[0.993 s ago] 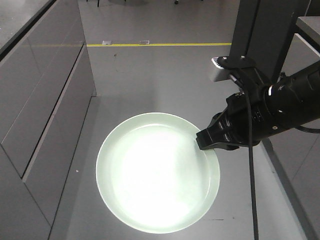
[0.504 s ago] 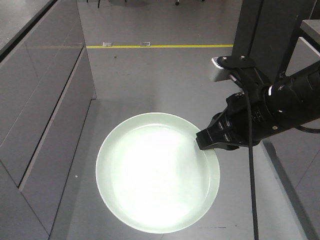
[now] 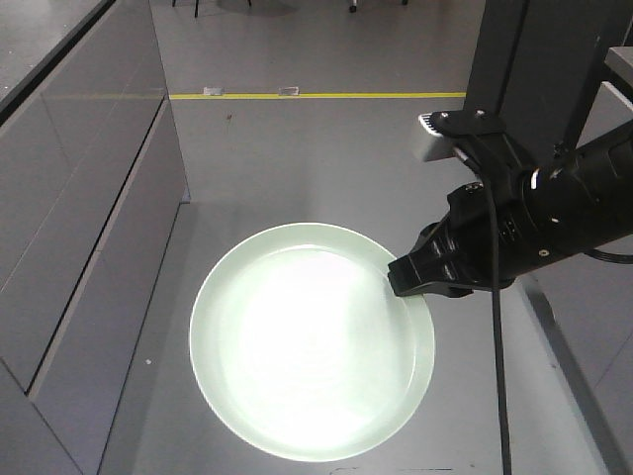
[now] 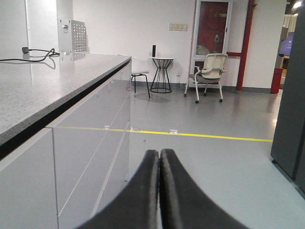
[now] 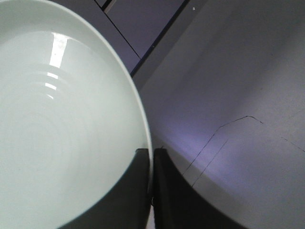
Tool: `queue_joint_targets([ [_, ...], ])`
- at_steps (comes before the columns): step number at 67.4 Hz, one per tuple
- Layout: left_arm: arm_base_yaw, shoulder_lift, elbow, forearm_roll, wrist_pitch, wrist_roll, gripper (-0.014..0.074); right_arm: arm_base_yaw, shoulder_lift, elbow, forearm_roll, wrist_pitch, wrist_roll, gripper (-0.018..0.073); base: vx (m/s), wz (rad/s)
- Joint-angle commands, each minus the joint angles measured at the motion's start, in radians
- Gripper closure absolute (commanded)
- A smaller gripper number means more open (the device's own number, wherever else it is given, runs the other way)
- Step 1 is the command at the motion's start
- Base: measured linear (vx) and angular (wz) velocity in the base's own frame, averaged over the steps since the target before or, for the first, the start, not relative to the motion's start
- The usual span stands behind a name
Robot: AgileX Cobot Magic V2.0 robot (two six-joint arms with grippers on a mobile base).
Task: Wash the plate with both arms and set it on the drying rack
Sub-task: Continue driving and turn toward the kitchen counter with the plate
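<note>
The pale mint-green plate (image 3: 312, 341) hangs level above the grey floor, brightly lit in its middle. My right gripper (image 3: 403, 279) is shut on the plate's right rim, reaching in from the right on a bulky black arm (image 3: 554, 218). In the right wrist view the plate (image 5: 62, 119) fills the left side and its rim runs down between the two black fingers (image 5: 164, 191) of my right gripper (image 5: 151, 151). In the left wrist view my left gripper (image 4: 159, 153) is shut with nothing in it, pointing along the floor. The drying rack is out of view.
White-grey cabinets under a speckled countertop (image 4: 43, 90) run along the left (image 3: 89, 228). A dark pillar (image 3: 534, 59) stands behind the right arm. A yellow floor line (image 3: 316, 95) crosses farther off, and chairs (image 4: 207, 76) stand by the back wall.
The cabinets and floor line have slid slightly in the front view, so the base has shifted a little. The plate and right gripper keep the same place in frame.
</note>
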Motion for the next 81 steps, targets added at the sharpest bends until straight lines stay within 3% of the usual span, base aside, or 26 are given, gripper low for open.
queue_joint_targets([
  [1, 0.002, -0.015, -0.026, -0.003, -0.076, -0.006, 0.0603, -0.003, -0.034, -0.026, 0.036, -0.035, -0.007, 0.0561, 0.11, 0.00],
  [81, 0.002, -0.015, -0.026, -0.003, -0.076, -0.006, 0.0603, -0.003, -0.034, -0.026, 0.036, -0.035, -0.007, 0.0561, 0.11, -0.03],
])
